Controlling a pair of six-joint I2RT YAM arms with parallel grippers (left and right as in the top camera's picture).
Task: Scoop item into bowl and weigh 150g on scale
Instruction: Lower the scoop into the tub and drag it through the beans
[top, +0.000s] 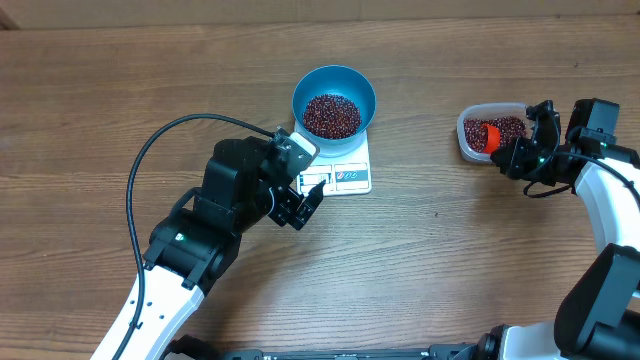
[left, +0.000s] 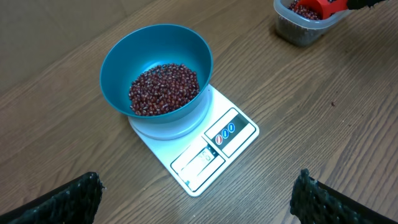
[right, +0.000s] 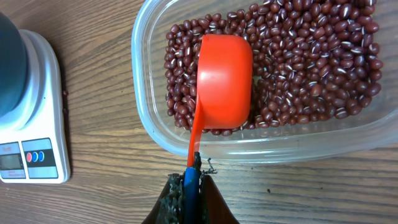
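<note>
Glossy beans (top: 331, 115) heap in your round blue bowl (top: 304, 92) on the flat white scale (top: 352, 178). Right jaws clench the red scoop (right: 224, 81) in the clear tub (right: 147, 119); left jaws released.

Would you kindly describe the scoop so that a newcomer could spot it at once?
On the wooden table, find the clear tub of beans on the right arm's side, apart from the scale. In it rests the scoop, handle held by the right pincer. It alone is bright orange-red.

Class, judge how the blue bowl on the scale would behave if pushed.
The bowl probably slides rather than tips: wide, smooth walls. The beans lie low inside, likely steadying it. It might slip off the small scale.
</note>
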